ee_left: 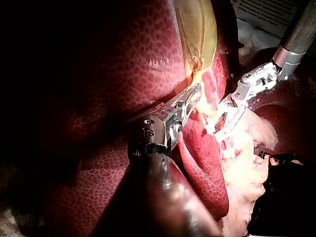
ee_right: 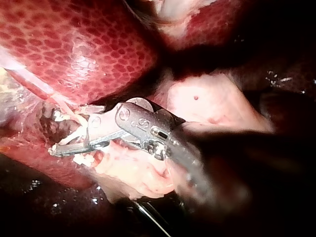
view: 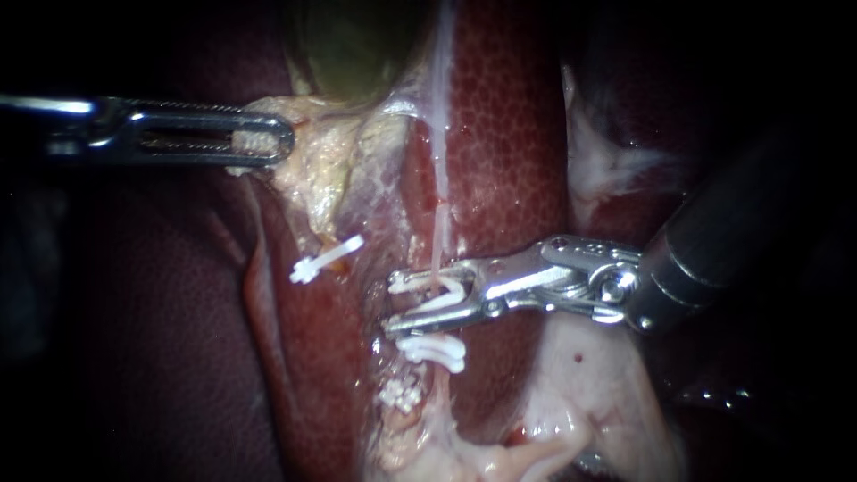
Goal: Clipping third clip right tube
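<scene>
Nearest the lens: dark shaft [view: 741, 223] of right instrument [view: 391, 305], entering from the right. Its jaws stand spread but loaded, both bearing on a white new clip [view: 442, 293] that sits unclosed between them. The thin pink right tube [view: 439, 232] runs down the liver [view: 509, 134] face and passes in between the new clip's arms, as far as the endoscope shows. Right wrist view agrees: strand crosses the spread jaws.

Just below the jaws: 2 set clips [view: 435, 351] across the same tube. Below that a white lattice-like bit, low clip [view: 402, 393]; probably on the neighbouring cut stump, not sure. Off to the side, far clip [view: 326, 259] on other tissue, well apart from the jaws.

Further out: left instrument [view: 272, 141], jaws clamped on pale tissue [view: 330, 161] under the gallbladder [view: 357, 45], apparently holding it taut.

Progress, my estimate: placement of clip 3 done or nearly so; 2 clips look seated. Left to do: squeeze until the new clip latches, check it spans the whole tube, release, back out. Tube looks uncut
</scene>
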`<control>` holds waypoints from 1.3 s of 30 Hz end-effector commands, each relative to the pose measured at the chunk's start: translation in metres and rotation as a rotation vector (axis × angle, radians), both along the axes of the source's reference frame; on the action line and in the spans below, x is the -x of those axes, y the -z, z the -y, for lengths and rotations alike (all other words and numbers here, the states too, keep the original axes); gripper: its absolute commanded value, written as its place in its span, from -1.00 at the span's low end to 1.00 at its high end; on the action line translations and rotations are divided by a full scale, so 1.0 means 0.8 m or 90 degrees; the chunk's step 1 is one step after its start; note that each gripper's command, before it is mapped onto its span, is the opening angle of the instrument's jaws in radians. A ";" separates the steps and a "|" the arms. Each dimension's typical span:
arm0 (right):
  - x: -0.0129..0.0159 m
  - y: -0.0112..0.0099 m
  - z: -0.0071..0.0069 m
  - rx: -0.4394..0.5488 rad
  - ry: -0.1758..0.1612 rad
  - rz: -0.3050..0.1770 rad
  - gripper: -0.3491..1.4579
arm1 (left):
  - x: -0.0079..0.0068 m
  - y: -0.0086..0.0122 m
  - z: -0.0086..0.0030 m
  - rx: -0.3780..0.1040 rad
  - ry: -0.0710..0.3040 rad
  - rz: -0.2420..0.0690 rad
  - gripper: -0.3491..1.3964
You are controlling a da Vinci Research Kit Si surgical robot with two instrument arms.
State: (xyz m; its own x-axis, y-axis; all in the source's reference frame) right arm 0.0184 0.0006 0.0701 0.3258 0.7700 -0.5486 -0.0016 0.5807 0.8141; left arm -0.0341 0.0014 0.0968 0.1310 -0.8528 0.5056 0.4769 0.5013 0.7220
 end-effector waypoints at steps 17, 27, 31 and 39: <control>0.0006 -0.0005 -0.0003 -0.054 0.011 -0.001 -1.00 | 0.0000 -0.0001 0.0001 0.000 0.000 0.000 -1.00; 0.0013 -0.0007 -0.0012 -0.056 0.012 -0.002 -1.00 | 0.0000 -0.0001 0.0002 0.001 0.000 0.000 -1.00; 0.0013 -0.0007 -0.0012 -0.056 0.013 -0.002 -1.00 | 0.0000 -0.0001 0.0002 0.001 0.000 -0.001 -1.00; 0.0013 -0.0007 -0.0011 -0.056 0.013 -0.003 -1.00 | 0.0001 0.0000 0.0003 0.001 0.001 -0.001 -1.00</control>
